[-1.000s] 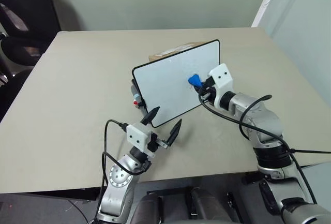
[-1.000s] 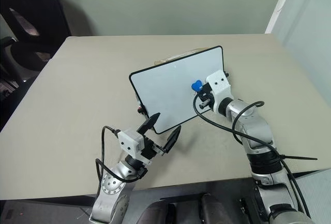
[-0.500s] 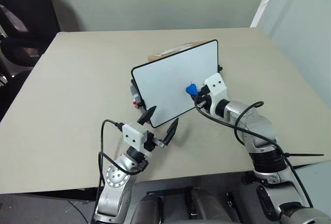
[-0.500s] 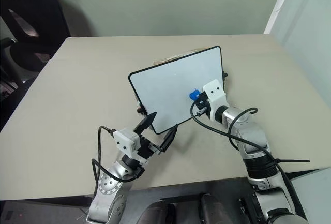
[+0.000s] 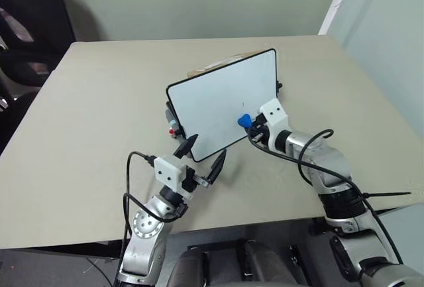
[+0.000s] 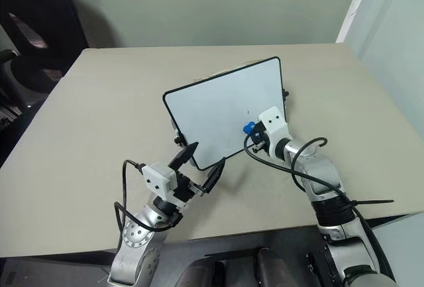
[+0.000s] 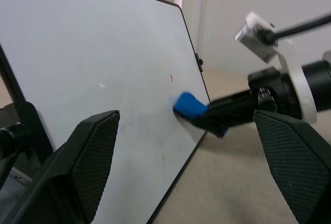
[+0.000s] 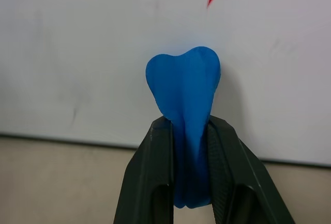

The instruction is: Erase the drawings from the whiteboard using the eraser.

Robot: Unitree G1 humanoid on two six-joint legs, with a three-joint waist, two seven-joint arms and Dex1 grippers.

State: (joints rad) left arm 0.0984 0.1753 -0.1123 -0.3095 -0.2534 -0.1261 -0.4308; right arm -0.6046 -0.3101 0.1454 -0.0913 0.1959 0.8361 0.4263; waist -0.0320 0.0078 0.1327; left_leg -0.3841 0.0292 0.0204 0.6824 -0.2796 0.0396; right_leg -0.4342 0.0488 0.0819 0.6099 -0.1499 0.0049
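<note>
- Beige tabletop (image 5: 86, 101) spreads wide in the left eye view, with bare room to the left of the whiteboard (image 5: 212, 101) and behind it, up to the far edge by the wall.
- We see the whiteboard propped up and tilted near the table's middle, its black rim rounded at the corners; a marker (image 5: 173, 130) with a red tip lies just beside its left edge, and a brown cardboard box (image 5: 218, 65) peeks from behind its top edge.
- In the right eye view, our right gripper (image 6: 252, 130) pinches the eraser (image 6: 248, 128) against the board's lower right part, close to the bottom rim.
- Our left gripper (image 6: 199, 164) hovers below the board's lower corner, jaws spread, apart from the rim.
- From the left wrist view, a small red mark of the drawings (image 7: 171, 78) sits just above the eraser, with the board's right edge near.
- From the right wrist view, both fingers (image 8: 152, 182) squeeze the blue eraser, its tip touching the white surface above the bottom rim.
</note>
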